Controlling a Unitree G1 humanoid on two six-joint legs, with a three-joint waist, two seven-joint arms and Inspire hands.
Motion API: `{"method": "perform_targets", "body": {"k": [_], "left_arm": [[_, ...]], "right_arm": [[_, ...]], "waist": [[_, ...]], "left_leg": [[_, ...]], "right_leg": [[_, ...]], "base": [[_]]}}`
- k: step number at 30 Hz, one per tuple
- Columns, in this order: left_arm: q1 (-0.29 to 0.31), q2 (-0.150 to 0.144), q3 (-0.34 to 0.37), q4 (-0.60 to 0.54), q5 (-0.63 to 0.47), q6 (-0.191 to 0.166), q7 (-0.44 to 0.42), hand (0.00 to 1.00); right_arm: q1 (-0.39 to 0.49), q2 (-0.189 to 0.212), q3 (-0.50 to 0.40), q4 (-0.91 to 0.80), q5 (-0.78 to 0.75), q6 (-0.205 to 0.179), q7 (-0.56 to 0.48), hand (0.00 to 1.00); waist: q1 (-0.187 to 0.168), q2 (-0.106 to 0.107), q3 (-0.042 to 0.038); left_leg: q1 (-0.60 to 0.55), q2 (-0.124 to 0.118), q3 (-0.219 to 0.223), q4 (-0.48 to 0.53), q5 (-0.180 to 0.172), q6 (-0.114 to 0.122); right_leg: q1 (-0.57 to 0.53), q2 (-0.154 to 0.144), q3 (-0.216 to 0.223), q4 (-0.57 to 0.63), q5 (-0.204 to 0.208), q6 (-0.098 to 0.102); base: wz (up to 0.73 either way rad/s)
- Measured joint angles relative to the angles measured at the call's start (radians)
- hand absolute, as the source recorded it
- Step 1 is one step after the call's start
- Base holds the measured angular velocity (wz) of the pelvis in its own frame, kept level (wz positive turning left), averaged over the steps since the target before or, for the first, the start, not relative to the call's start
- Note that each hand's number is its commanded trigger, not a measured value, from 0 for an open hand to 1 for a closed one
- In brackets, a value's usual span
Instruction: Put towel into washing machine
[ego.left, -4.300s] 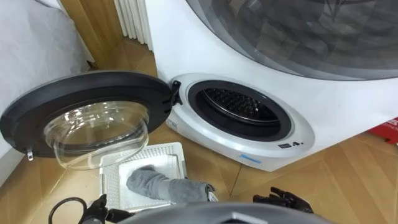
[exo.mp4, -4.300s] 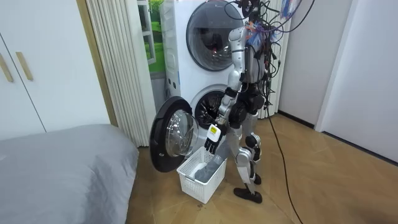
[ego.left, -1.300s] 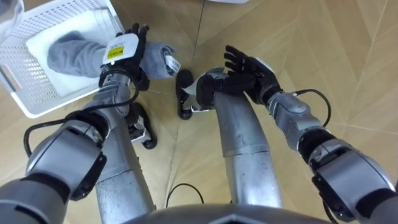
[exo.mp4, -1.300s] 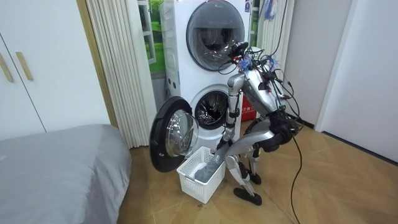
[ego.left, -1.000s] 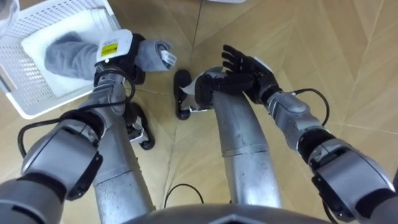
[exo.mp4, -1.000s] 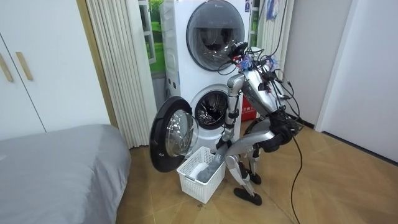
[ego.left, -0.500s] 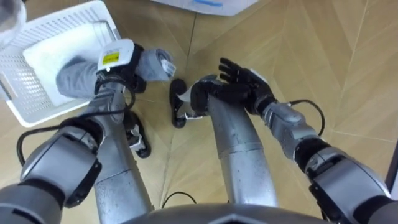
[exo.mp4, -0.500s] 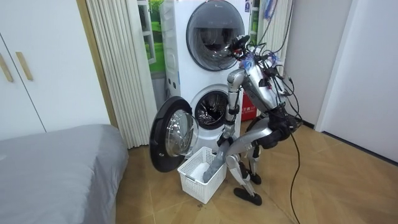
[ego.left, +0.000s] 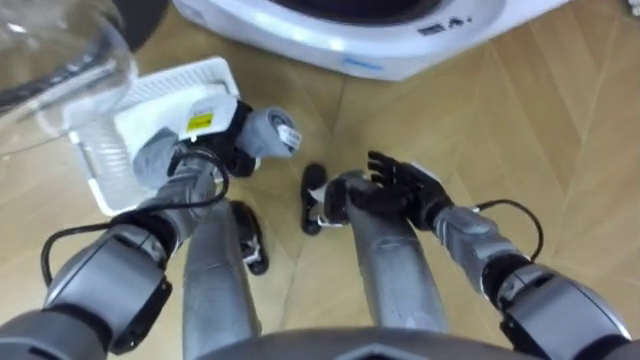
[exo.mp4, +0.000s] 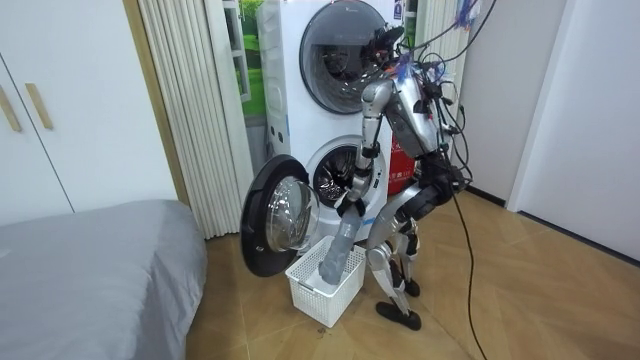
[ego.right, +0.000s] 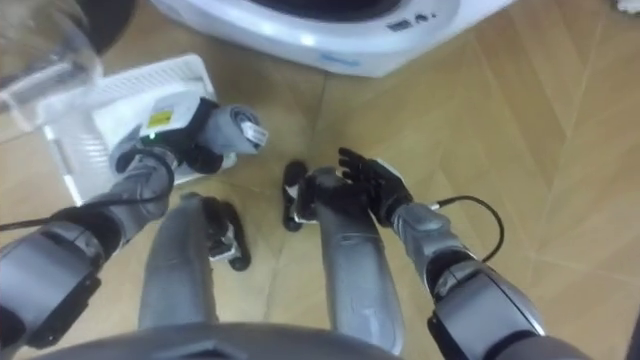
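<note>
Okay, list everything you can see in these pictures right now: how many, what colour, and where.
towel: one, grey, hanging into the basket
basket: one, white, on the floor below the open door
washing machine: one, white, drum open
door: one, dark rim with glass, swung open
upper machine: one, white, stacked on top
bed: one, grey, room view's left
curtain: one, cream, beside the machines
left robot hand: one, black, gripping the towel
right robot hand: one, black, open, above the floor
</note>
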Motion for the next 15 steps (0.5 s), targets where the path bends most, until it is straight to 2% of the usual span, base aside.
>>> {"method": "perform_targets", "body": {"k": [3,6,9,11,13,15], "left_arm": [[0.001,-0.006,0.023,-0.025,-0.070,-0.002,0.003,1.00],[0.003,-0.015,0.046,-0.082,-0.147,-0.009,0.003,1.00],[0.024,-0.023,0.072,-0.138,-0.239,-0.034,-0.002,1.00],[0.041,-0.042,0.077,-0.177,-0.312,-0.037,-0.021,1.00],[0.066,-0.065,0.069,-0.228,-0.404,-0.038,-0.072,1.00],[0.084,-0.075,0.050,-0.271,-0.472,-0.038,-0.127,1.00]], "right_arm": [[0.000,-0.008,0.002,0.006,-0.017,0.013,-0.003,0.00],[0.001,-0.018,0.002,0.005,-0.017,0.021,-0.008,0.00],[-0.004,-0.018,-0.010,0.004,-0.069,0.021,-0.008,0.00],[-0.009,-0.019,-0.013,0.004,-0.083,0.026,-0.008,0.00],[-0.011,-0.019,-0.019,0.002,-0.102,0.033,-0.009,0.00],[-0.011,-0.024,-0.019,-0.003,-0.101,0.043,-0.008,0.00]], "waist": [[0.010,0.009,0.0001],[0.034,0.014,0.0014],[0.035,0.016,0.0011],[0.036,0.019,0.0007],[0.046,0.019,0.0004],[0.058,0.019,-0.0002]], "left_leg": [[0.044,-0.017,0.005,-0.051,0.021,0.005],[0.057,-0.016,0.004,-0.060,0.022,0.004],[0.060,-0.016,0.005,-0.063,0.023,0.005],[0.060,-0.016,0.005,-0.064,0.023,0.005],[0.061,-0.017,0.005,-0.067,0.024,0.004],[0.060,-0.018,0.005,-0.071,0.025,0.003]], "right_leg": [[0.040,-0.014,0.000,-0.031,0.004,0.007],[0.054,-0.015,-0.006,-0.042,0.004,0.007],[0.058,-0.015,-0.007,-0.043,0.005,0.008],[0.058,-0.015,-0.007,-0.045,0.005,0.008],[0.058,-0.016,-0.008,-0.046,0.005,0.008],[0.058,-0.015,-0.009,-0.051,0.005,0.008]], "base": [[0.13],[0.02],[0.00],[0.00],[0.00],[0.00]]}}
